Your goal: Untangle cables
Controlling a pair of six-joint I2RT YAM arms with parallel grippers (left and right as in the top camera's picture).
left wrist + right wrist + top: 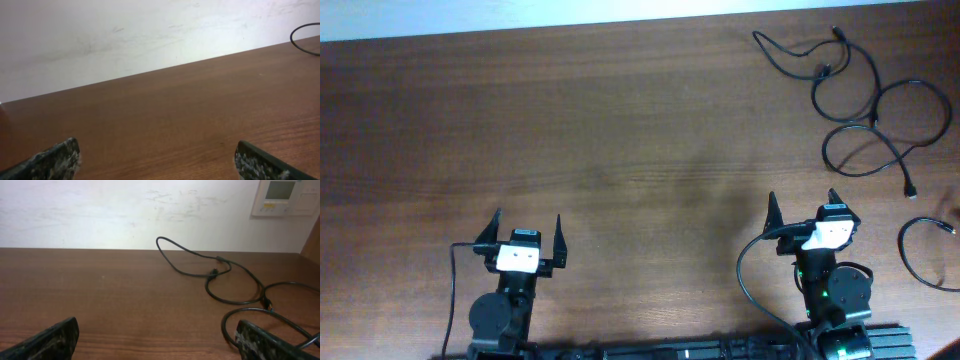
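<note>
Both grippers empty, cables at the table's far right corner
The left gripper (528,220) and right gripper (802,200) stand spread wide with nothing between their fingers. The cables (873,122), thin glossy black cords with small plug ends, lie in loose crossing loops on the smooth wooden table (620,130), well apart from the left arm; a lone cord (902,245) curls by the right edge. A tug on one loop would likely cinch the crossings, and so thin a cord may slip the fingers or slide off the edge

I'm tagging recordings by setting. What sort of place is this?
Probably an indoor lab or office workspace: a wooden table set against a scuffed white wall, with a wall-mounted control panel, perhaps a thermostat, at the far right.
</note>
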